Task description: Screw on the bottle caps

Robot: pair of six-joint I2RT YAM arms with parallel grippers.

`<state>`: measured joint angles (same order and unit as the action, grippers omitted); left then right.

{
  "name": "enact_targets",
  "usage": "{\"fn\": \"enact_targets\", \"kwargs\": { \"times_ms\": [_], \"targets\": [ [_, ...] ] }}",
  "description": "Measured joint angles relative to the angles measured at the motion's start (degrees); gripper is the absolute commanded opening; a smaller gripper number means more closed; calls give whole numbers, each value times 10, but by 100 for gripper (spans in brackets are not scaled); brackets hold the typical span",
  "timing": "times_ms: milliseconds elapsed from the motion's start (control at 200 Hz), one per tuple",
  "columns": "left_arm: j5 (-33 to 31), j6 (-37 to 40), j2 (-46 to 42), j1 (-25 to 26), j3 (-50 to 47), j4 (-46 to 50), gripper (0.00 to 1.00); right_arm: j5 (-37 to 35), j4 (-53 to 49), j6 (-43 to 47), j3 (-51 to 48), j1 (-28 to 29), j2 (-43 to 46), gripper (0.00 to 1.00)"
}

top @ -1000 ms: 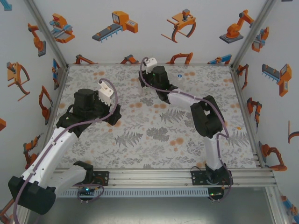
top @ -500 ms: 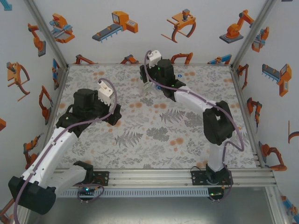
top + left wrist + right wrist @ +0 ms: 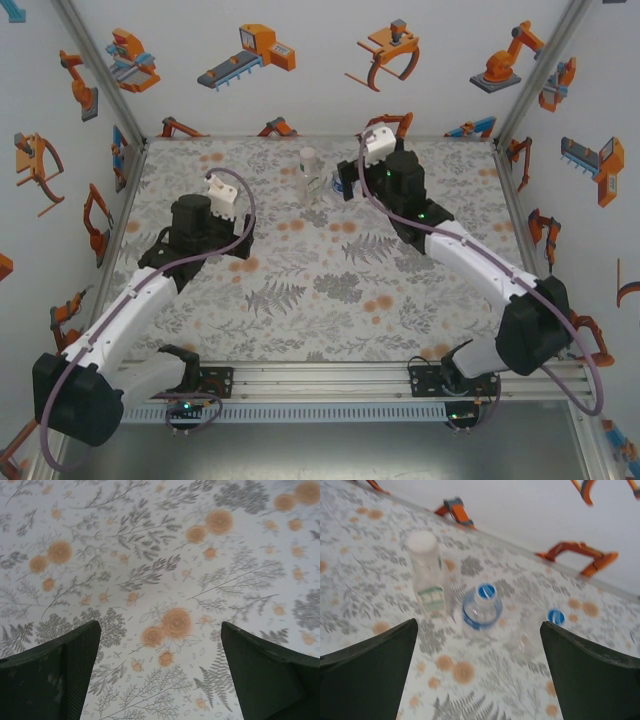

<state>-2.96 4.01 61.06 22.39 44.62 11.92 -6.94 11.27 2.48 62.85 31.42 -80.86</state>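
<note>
Three bottles stand at the back of the table. The left bottle point(image 3: 429, 580) is clear with a green-and-white label, and a white cap point(image 3: 421, 542) sits on its neck; it also stands upright in the top view point(image 3: 310, 168). Beside it is a bottle with a blue band point(image 3: 481, 611) and a blue top point(image 3: 486, 591). A third, see-through bottle point(image 3: 527, 637) is blurred, with a blue round top point(image 3: 555, 616). My right gripper point(image 3: 479, 625) point(image 3: 347, 186) is open, over the middle and right bottles and holding nothing. My left gripper point(image 3: 160, 627) point(image 3: 236, 244) is open over bare patterned cloth.
The floral tablecloth point(image 3: 330, 290) covers the table. White walls with orange robot pictures close it in at the back point(image 3: 300, 90) and on both sides. An aluminium rail point(image 3: 330, 375) runs along the near edge.
My right gripper has drawn back to the right, off the white-capped bottle, which now stands uncovered. The left arm has shifted slightly.
</note>
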Motion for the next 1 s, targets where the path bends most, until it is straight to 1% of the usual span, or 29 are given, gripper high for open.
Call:
{"fn": "enact_targets", "kwargs": {
  "times_ms": [90, 180, 325, 446, 556, 676, 801, 936, 996],
  "targets": [
    [-49, 0, 16, -5, -33, -41, 97, -14, -9, -1, -56, -24, 39, 99],
    [-82, 2, 31, -20, -71, -91, 97, -27, -9, -3, -111, -53, 68, 99],
    [-107, 9, 53, -54, -128, -175, 97, -50, 2, -5, -205, -103, 92, 99],
    [-111, 14, 86, -84, -165, -258, 97, -66, 16, -10, -277, -150, 91, 99],
    [-93, 13, 125, -124, -192, -336, 97, -76, 39, -12, -317, -196, 85, 99],
    [-63, 5, 166, -162, -215, -422, 97, -77, 75, -12, -334, -239, 65, 99],
    [-12, -13, 206, -200, -217, -488, 97, -63, 141, -16, -351, -275, 34, 99],
    [35, -24, 259, -217, -237, -592, 97, -36, 217, -30, -374, -304, -12, 99],
    [53, -26, 269, -221, -245, -599, 97, -23, 243, -36, -379, -313, -34, 99]
  ]
}}
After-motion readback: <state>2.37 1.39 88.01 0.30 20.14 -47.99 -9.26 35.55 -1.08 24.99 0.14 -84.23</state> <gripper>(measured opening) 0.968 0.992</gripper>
